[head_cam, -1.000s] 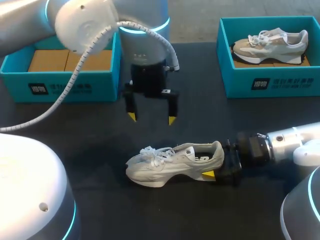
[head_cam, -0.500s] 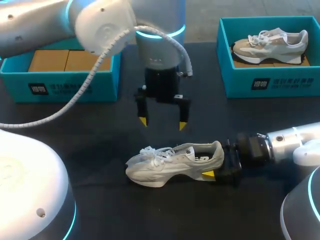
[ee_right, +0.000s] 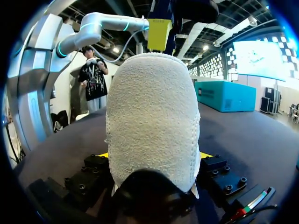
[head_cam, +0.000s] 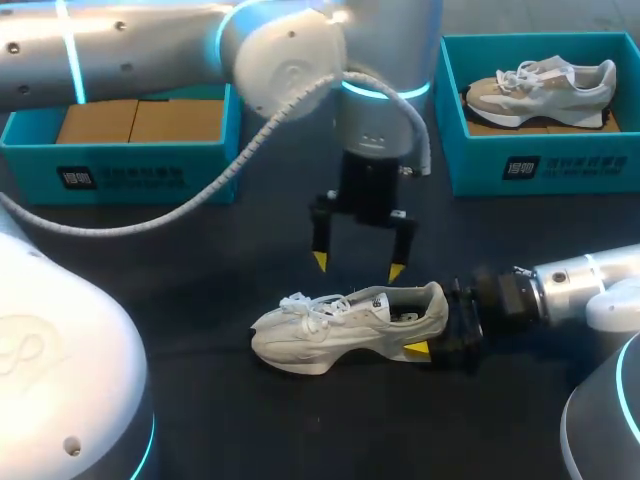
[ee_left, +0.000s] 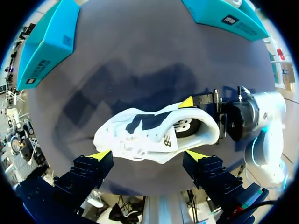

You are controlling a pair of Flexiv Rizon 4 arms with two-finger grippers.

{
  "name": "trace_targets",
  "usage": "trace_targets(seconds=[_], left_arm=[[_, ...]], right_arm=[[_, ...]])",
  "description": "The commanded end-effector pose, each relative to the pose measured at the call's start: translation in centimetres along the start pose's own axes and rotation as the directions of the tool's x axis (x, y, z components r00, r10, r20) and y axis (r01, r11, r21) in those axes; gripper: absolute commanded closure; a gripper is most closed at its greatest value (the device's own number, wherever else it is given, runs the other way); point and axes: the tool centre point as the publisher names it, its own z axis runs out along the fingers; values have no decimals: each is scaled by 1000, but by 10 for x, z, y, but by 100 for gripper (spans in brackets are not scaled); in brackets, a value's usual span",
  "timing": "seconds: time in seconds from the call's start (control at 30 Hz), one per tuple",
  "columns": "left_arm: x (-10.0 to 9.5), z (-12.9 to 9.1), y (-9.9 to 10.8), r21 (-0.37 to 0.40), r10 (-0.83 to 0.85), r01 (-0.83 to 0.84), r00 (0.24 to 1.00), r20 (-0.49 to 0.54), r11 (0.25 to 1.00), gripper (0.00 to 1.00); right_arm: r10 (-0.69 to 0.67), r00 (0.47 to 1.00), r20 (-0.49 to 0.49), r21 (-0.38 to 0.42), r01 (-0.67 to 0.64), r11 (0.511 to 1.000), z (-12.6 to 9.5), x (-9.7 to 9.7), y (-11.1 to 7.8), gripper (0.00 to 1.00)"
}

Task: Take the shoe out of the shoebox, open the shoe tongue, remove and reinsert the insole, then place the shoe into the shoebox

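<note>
Shoe [head_cam: 340,325] lies upright on the table [head_cam: 200,260] in head view; my left gripper [head_cam: 358,266] hangs just above it, fingers spread; my right gripper [head_cam: 432,322] clamps its heel. Left wrist: shoe below parted fingers, untouched. Right wrist: heel pinched from both sides.

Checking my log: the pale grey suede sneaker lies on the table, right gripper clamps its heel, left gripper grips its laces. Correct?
Not quite: the left gripper hangs open above the pale grey suede sneaker, touching nothing, as the head view shows. The right gripper does clamp its heel.
</note>
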Motion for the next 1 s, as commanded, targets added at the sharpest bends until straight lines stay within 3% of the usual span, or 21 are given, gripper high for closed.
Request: trace_targets(seconds=[0.03,0.53,1.0], left_arm=[[12,10,-4,-29,-8,9,999,50,1000,0],[15,35,6,-81,-32,42,992,119,996,0],[20,48,-7,-87,-78,93,983,165,992,0]], right_arm=[[0,1000,2,3,0,1000,3,0,-1,100],[0,1000,2,3,0,1000,3,0,-1,100],[0,1000,2,3,0,1000,3,0,-1,100]])
